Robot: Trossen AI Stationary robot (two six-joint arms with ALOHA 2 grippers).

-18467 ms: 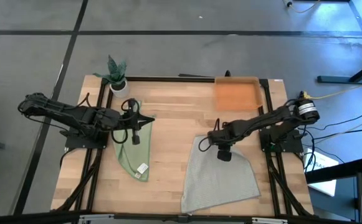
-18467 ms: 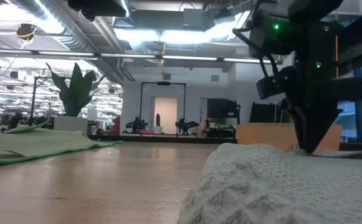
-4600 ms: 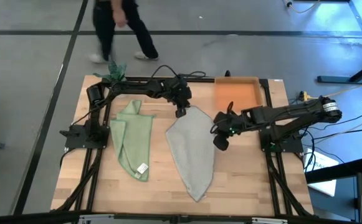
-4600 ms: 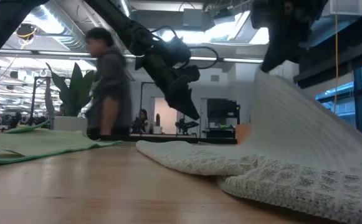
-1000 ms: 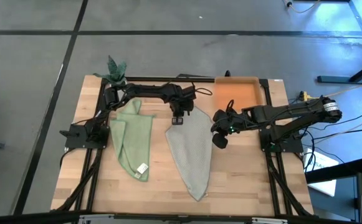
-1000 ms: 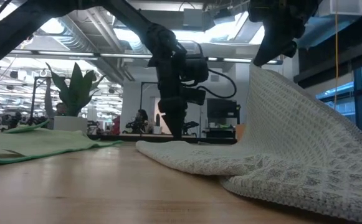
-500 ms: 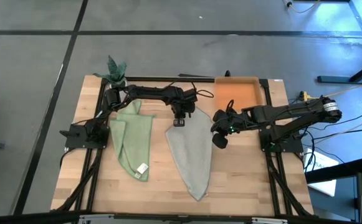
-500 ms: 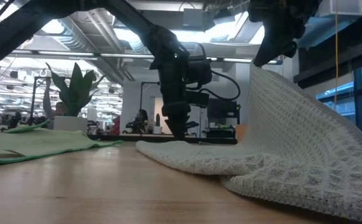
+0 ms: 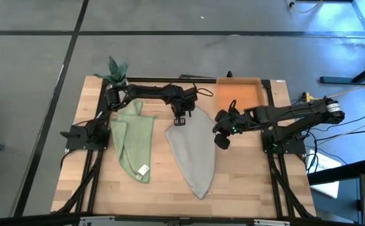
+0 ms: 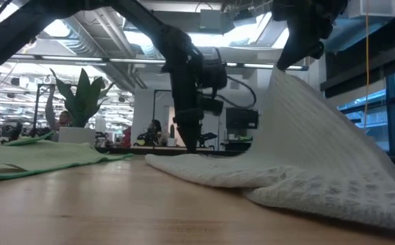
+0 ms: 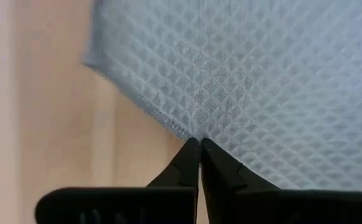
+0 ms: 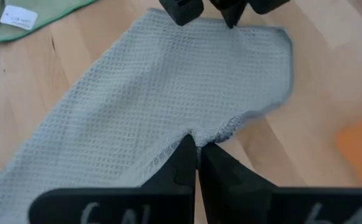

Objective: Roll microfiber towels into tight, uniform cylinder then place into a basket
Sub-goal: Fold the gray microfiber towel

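Note:
The light grey microfiber towel (image 9: 193, 154) lies in the middle of the table, narrowing toward the near edge. My left gripper (image 9: 179, 123) is shut at its far left edge and stands upright there in the low view (image 10: 187, 147). My right gripper (image 9: 219, 136) is shut on its right edge and holds that side raised (image 10: 287, 67). From there the cloth slopes down to the table (image 10: 319, 170). The light green towel (image 9: 135, 143), with a white tag, lies flat at the left. The orange basket (image 9: 239, 94) stands at the far right. My left gripper pinches the grey towel's hem (image 11: 190, 132) between its two fingertips, near the far left corner. The fingers point steeply down from above. That part of the cloth lies on the table. My right gripper pinches a bunched bit of the towel's right edge (image 12: 215, 134) between its fingers, slanting down from the right. That edge is lifted clear and the cloth hangs from it down to the table.
A small potted plant (image 9: 116, 72) stands at the far left corner. Black frame rails (image 9: 100, 169) run along both sides of the wooden table. Bare wood shows near the front edge (image 9: 163, 201) and to the right of the grey towel.
My left gripper has shut on the grey towel's far left edge after moving across and down from over the green towel. My right gripper has shut on the right edge and raised it.

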